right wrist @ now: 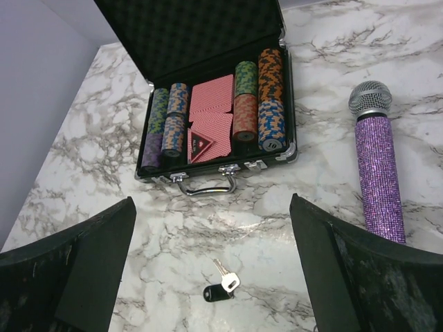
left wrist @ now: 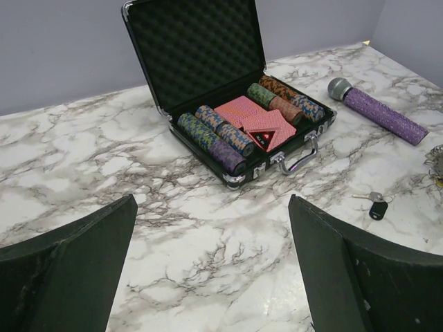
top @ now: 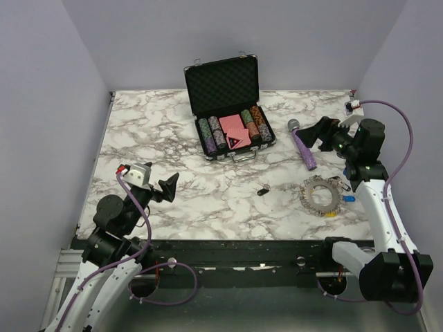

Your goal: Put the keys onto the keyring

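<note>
A black key (top: 262, 191) is seen just left of the keyring (top: 320, 194); the left gripper (left wrist: 212, 206) and right gripper (right wrist: 212, 205) are spread wide, nothing held.

White marbling, veined in grey and brown, across the bench (top: 166, 131). Black outside and in on the chip case (top: 223, 84), with silver edging and a dimpled foam pattern inside the lid. Speckled green-blue, purple, blue-orange, green, rust and orange-black along the rows of chips (right wrist: 270, 90). Pinkish red with a fine print on the card backs (right wrist: 211, 97). Glittering purple down the microphone (right wrist: 379, 183), silver-grey mesh at its head. Silver all round the keyring (top: 320, 194). Black head and silver blade on the black-headed key (right wrist: 218, 292); bright colour on the blue-headed key (top: 351, 199) and the yellow-headed key (top: 331, 214). Matte black on the left gripper (left wrist: 212, 204) and the right gripper (right wrist: 212, 204). Purple along the cables (top: 408, 131).
</note>
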